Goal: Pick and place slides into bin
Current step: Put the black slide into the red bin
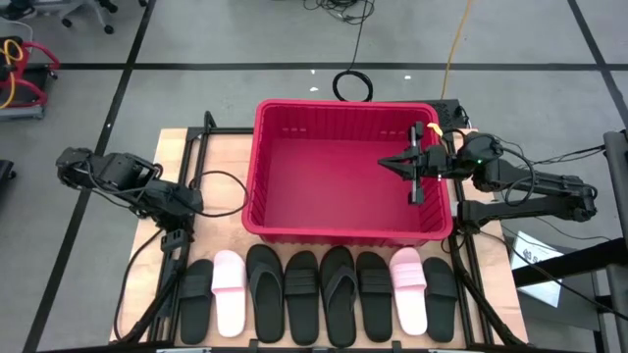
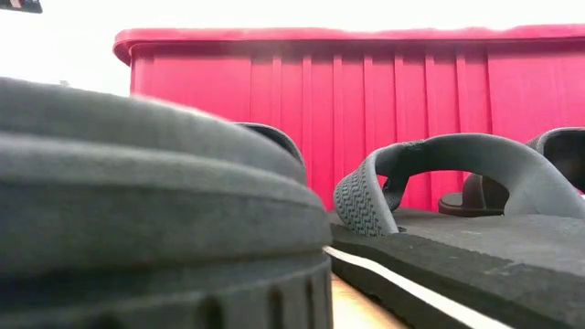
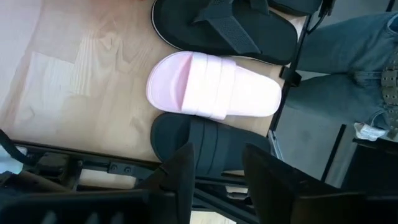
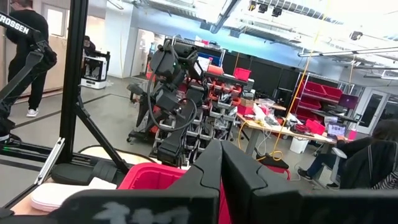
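Eight slides lie soles down in a row along the table's near edge: black ones (image 1: 196, 299) (image 1: 300, 294) (image 1: 441, 297), two black thongs (image 1: 338, 294), and two pale pink ones (image 1: 231, 291) (image 1: 407, 289). The red bin (image 1: 270, 167) stands behind them and holds no slide. My left gripper (image 1: 177, 238) is open and empty, just behind the row's left end. In the left wrist view (image 3: 217, 152) it hangs over the leftmost black slide (image 3: 211, 140), next to a pink slide (image 3: 214, 87). My right gripper (image 1: 385, 163) is shut and empty above the bin's right part, and also shows in its own wrist view (image 4: 222, 152).
Black frame rails (image 1: 186, 157) run along both sides of the table. In the low view the black slides (image 2: 457, 192) stand close before the bin's wall (image 2: 366, 110). A person in jeans (image 3: 348, 56) stands just past the table's near edge. Cables lie on the floor behind the bin.
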